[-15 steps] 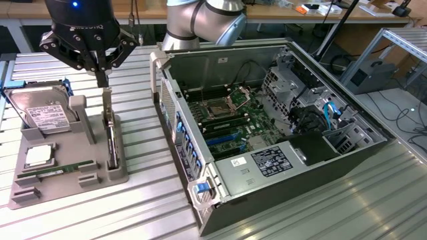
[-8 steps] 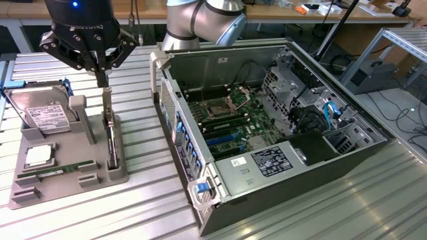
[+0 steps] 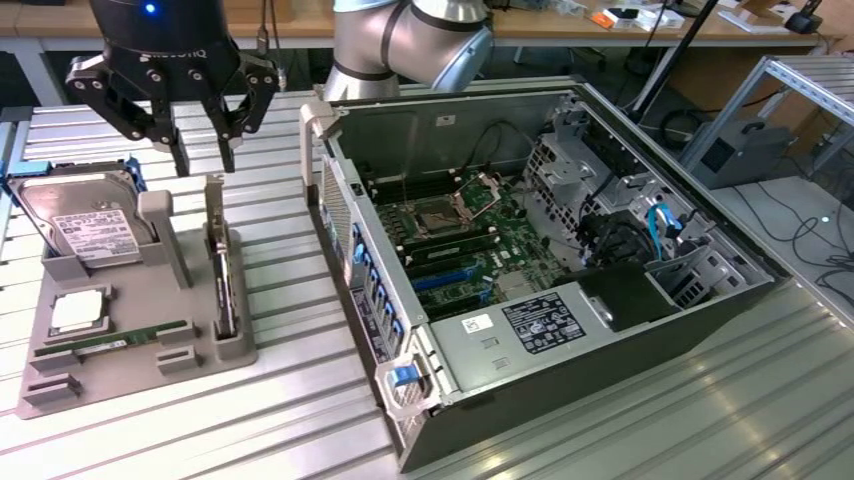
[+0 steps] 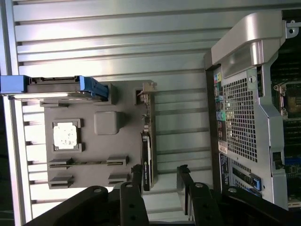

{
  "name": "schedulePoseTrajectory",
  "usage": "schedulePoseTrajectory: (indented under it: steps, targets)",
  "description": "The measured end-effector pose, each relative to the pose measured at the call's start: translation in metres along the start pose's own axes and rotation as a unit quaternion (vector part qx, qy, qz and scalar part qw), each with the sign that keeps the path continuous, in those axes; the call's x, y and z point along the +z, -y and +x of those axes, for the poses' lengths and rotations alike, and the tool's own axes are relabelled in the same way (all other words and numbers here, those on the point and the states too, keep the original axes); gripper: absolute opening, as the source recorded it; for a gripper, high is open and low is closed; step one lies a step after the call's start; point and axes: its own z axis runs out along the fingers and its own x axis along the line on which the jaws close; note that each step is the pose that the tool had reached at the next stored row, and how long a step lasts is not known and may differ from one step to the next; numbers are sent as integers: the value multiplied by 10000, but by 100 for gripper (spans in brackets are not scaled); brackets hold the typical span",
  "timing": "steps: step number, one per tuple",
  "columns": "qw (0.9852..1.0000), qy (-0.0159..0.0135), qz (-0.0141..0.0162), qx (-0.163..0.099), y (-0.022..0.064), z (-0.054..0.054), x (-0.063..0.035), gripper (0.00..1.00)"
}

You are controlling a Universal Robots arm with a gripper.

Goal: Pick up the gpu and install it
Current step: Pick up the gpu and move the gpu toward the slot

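Note:
The gpu (image 3: 218, 262) stands on its edge in a slot of the grey holder tray (image 3: 134, 372), at the exterior view's left. It is a thin card with a metal bracket end. My gripper (image 3: 187, 140) hangs open a short way above the card's far end, with nothing between its fingers. In the wrist view the gpu (image 4: 146, 141) runs lengthwise toward my gripper (image 4: 159, 172). Its near end lies in the gap, close to one black fingertip (image 4: 136, 170). The open computer case (image 3: 534, 260) lies on its side to the exterior view's right, motherboard (image 3: 454, 240) exposed.
The tray also holds a hard drive (image 3: 87, 225) with a blue bracket, a processor chip (image 3: 78, 312) and a RAM stick (image 3: 114, 340). The case's rear wall (image 4: 240, 117) stands close beside the tray. The ribbed metal tabletop (image 3: 294, 400) runs under everything.

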Motion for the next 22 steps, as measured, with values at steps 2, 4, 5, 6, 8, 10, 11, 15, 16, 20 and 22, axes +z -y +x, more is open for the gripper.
schedulePoseTrajectory:
  steps: [2, 4, 5, 6, 8, 10, 11, 15, 16, 20, 22]
  targets:
    - [10000, 0, 0, 0, 0, 0, 0, 42]
    - [10000, 0, 0, 1, 2, 18, 8, 42]
    - [10000, 0, 0, 0, 3, 29, 16, 42]
    - [10000, 0, 0, 0, 3, 33, 23, 42]
    - [10000, -1, 0, 0, 7, 58, 50, 42]
    - [10000, 0, 0, 0, 9, 80, 67, 42]
    - [10000, 0, 0, 0, 10, 96, 76, 42]
    - [10000, 0, 0, 0, 14, 127, 102, 42]
    - [10000, 0, 0, 0, 15, 135, 114, 42]
    - [10000, 0, 0, 0, 19, 165, 156, 42]
    - [10000, 0, 0, 0, 21, 171, 175, 42]
